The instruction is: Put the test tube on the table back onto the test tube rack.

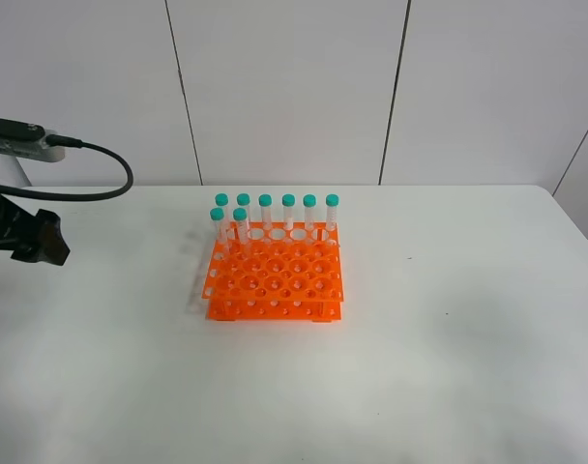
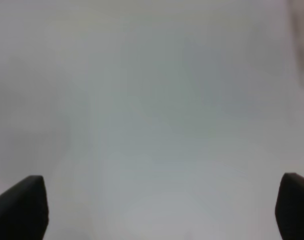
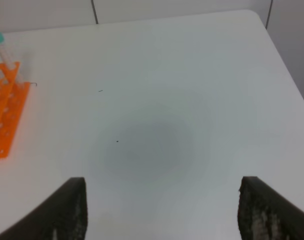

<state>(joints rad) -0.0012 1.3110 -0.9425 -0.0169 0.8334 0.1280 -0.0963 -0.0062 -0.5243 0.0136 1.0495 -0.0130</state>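
the white table (image 1: 449, 367) carries one orange test tube rack (image 1: 275, 275) near its middle, open surface all round. eight teal-capped tubes stand upright along its far rows; the test tube (image 1: 240, 230) among them points cap-up. left gripper (image 2: 162, 210) and right gripper (image 3: 162, 210) hang spread, pinching nothing.

Left arm (image 1: 23, 237) cut off by the high camera's edge, left wrist view a blurred grey-white haze, both dark fingertips (image 2: 22, 207) clipped at its edge, test tube rack (image 3: 4, 115) half cropped in the right wrist view, right gripper's fingers (image 3: 67, 212) cut short likewise
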